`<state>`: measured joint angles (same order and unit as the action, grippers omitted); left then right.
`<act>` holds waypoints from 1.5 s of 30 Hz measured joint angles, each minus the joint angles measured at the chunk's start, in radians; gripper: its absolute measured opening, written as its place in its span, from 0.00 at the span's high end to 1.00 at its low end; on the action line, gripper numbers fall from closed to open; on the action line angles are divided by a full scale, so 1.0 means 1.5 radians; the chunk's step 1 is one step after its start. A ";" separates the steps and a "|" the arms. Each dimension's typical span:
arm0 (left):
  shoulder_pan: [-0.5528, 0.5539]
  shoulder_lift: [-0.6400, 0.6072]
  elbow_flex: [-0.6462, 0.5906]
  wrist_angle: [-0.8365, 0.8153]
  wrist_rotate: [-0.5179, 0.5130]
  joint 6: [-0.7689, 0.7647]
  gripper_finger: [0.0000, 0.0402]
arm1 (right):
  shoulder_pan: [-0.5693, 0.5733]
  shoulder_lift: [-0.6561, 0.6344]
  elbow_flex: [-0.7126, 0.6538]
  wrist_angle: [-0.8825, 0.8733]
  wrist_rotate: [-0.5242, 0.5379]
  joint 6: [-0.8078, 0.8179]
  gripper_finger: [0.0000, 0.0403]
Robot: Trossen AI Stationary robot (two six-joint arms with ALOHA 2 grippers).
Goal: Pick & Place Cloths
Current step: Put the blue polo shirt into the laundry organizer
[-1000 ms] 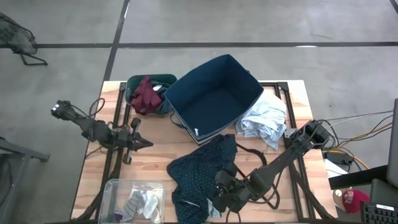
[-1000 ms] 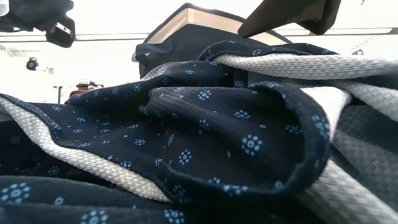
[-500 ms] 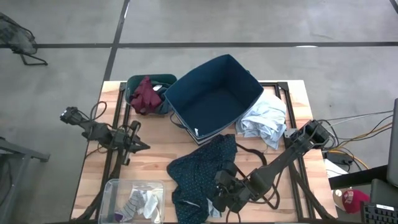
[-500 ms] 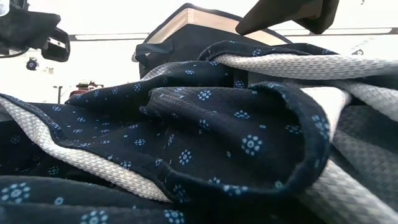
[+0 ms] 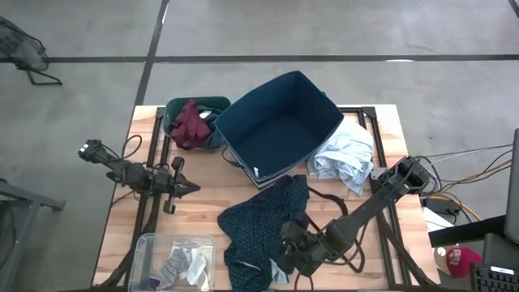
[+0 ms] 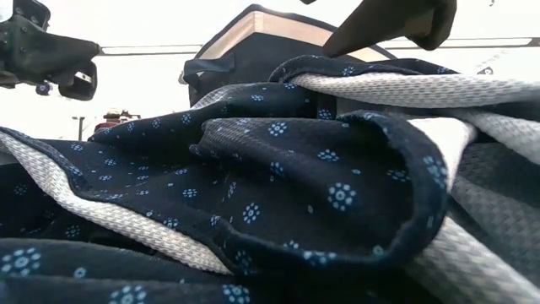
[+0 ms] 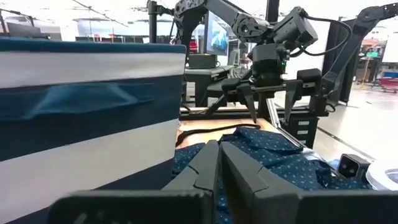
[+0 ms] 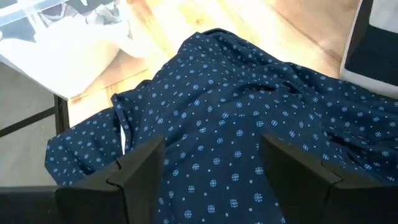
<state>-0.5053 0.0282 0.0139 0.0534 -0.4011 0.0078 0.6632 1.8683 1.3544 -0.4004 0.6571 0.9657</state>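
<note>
The navy white-dotted shirt (image 5: 258, 225) lies crumpled on the table's near middle and fills the low view (image 6: 278, 177). My right gripper (image 8: 214, 165) hovers open just above it, pointing slantwise down, one finger on each side of a rumpled part; the left wrist view shows the right gripper (image 7: 269, 112) clear of the cloth. My left gripper (image 5: 193, 188) is shut and held level over bare wood at the left, pointing toward the shirt. A pale blue-white shirt (image 5: 345, 158) lies against the box's right side. A maroon piece (image 5: 189, 123) sits in a dark tub.
The big navy fabric box (image 5: 280, 130) stands open at the table's far middle. A clear plastic bin (image 5: 154, 243) holding small socks (image 5: 185, 264) sits at the near left corner. A thin dark hanger (image 5: 326, 199) lies right of the dotted shirt. The dark tub (image 5: 212, 104) is far left.
My left arm has sunk toward the table with its gripper still shut and level. My right gripper has stayed over the dotted shirt, which has not moved.
</note>
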 joint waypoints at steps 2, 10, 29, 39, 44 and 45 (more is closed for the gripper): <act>0.000 0.000 0.000 0.000 0.000 0.000 0.94 | 0.000 0.000 0.000 0.001 0.000 0.000 0.34; 0.000 0.001 -0.001 0.001 0.000 -0.001 0.94 | 0.000 0.000 -0.001 0.015 0.000 -0.016 0.30; 0.000 0.001 -0.001 0.000 0.000 -0.001 0.94 | 0.001 0.000 -0.038 0.030 0.016 -0.018 0.20; 0.000 0.001 -0.001 0.000 0.000 -0.001 0.94 | -0.001 0.000 -0.038 0.032 0.018 -0.019 0.26; 0.000 0.001 -0.001 0.000 0.000 -0.001 0.94 | -0.004 0.000 -0.038 0.032 0.018 -0.021 0.30; 0.000 0.001 -0.001 0.000 0.000 -0.001 0.94 | -0.004 0.000 -0.038 0.032 0.018 -0.021 0.31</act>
<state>-0.5053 0.0292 0.0120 0.0528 -0.4015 0.0071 0.6575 1.8677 1.2976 -0.3529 0.6846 0.9340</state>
